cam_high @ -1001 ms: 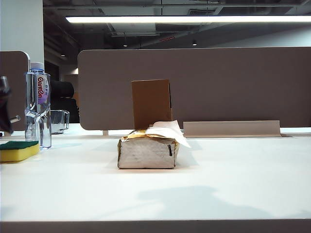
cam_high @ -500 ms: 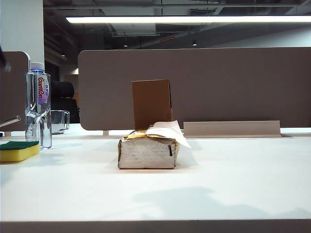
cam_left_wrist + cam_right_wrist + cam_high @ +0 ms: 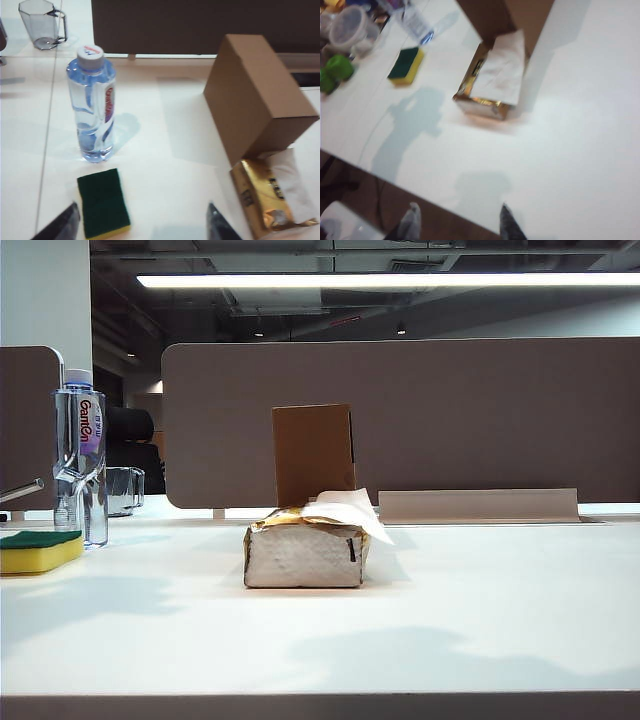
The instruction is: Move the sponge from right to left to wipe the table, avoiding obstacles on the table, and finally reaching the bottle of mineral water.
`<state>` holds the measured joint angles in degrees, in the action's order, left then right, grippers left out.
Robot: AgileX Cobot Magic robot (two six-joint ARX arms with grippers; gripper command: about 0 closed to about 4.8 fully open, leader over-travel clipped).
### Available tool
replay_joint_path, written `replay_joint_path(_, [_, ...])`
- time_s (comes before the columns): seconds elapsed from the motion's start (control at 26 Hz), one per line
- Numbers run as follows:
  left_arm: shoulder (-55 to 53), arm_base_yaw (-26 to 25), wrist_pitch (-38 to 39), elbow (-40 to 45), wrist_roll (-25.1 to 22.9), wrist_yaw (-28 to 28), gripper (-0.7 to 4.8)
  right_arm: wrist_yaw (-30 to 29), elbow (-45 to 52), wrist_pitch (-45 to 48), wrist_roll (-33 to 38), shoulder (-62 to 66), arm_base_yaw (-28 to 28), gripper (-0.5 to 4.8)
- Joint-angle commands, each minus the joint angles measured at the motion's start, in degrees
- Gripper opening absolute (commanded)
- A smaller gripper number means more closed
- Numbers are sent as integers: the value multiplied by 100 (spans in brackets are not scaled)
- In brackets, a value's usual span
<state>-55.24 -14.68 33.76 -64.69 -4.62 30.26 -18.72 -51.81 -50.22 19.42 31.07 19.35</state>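
So the sponge [image 3: 38, 551] is parked at the far left of the tabletop [image 3: 400, 620], green scouring side up, yellow foam underneath, lying flat. The bottle of mineral water [image 3: 80, 455] stands upright just beside it, a little further back, white cap on; in the left wrist view there's a sliver of bare surface between sponge [image 3: 103, 202] and bottle [image 3: 94, 105], so close but not touching as far as I can see. A clear glass cup [image 3: 124, 490] sits behind the bottle. Middle of the tabletop has the tissue pack [image 3: 305, 550] with a white tissue poking out of the gold top, and the brown cardboard box [image 3: 313, 454] upright right behind it.

Neither arm shows in the exterior view. The left end effector [image 3: 142, 222] hangs above the sponge with its fingers spread wide and nothing between them. The right end effector [image 3: 457, 220] is up over the front edge of the tabletop, well away from the tissue pack [image 3: 492, 80], fingers apart and gripping nothing; that view is pretty blurry.
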Motion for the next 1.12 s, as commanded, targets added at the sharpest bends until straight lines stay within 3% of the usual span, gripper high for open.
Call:
replay_joint_path(0.04, [310, -2, -7, -22, 363, 509, 322, 433, -28, 205, -22, -136, -7, 205])
replay_joint_path(0.35, [1019, 52, -87, -22, 704, 1163, 322, 1154, -28, 249, -63, -328, -7, 198])
replay_joint_path(0.5, [1099, 597, -127, -22, 688, 1152, 322, 1388, -28, 249, -61, -326, -7, 198])
replay_joint_path(0.58, [1106, 1222, -116, -22, 645, 1056, 322, 1655, -28, 249, -61, -326, -7, 198])
replay_joint_path(0.69, [1220, 1556, -101, -22, 660, 590, 322, 2103, -26, 249, -188, -350, -7, 197])
replay_joint_path(0.77, [1346, 1637, -81, -20, 654, 400, 322, 2306, -24, 251, -313, -372, -7, 196])
replay_joint_path(0.92, [1659, 1637, -22, -17, 549, 293, 322, 2577, -17, 245, -638, -509, -9, 145])
replay_joint_path(1.12, [2041, 1637, 201, -17, 527, 271, 322, 2769, -15, 122, -800, -785, -9, 145])
